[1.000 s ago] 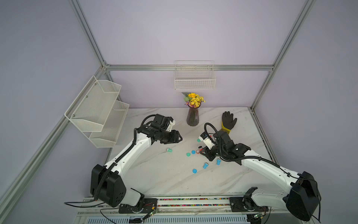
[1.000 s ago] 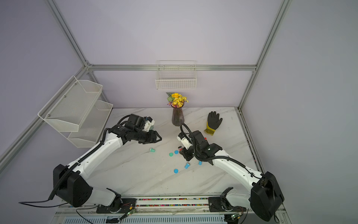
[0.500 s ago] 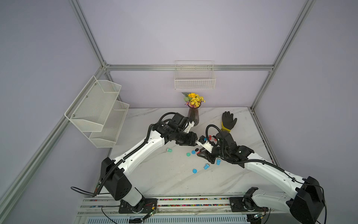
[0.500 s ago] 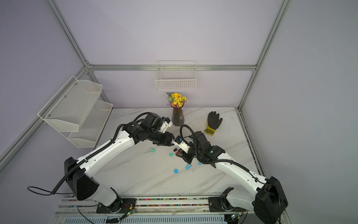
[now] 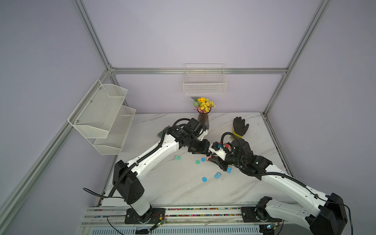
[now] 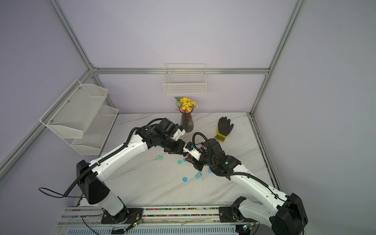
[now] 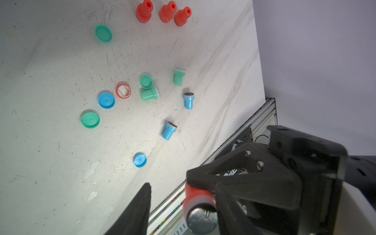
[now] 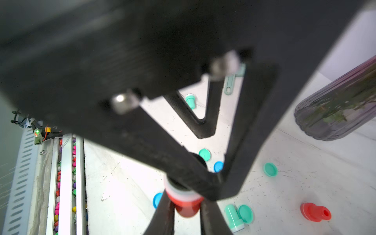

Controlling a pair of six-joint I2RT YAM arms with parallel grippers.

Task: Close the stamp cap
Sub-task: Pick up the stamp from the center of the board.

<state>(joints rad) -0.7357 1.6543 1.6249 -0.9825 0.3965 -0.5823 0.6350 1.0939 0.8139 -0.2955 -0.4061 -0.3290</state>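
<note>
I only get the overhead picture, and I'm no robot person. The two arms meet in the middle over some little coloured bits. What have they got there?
Observer: The right gripper is clamped on a red stamp. Its own wrist view shows that plainly.
Visitor: Is the cap on it?
Observer: It seems not. In the left wrist view the end of the stamp shows a white band and a dark face, like the bare blue stamp lying below.
Visitor: So where is a cap for it?
Observer: A red cap lies loose on the table, next to a blue cap.
</note>
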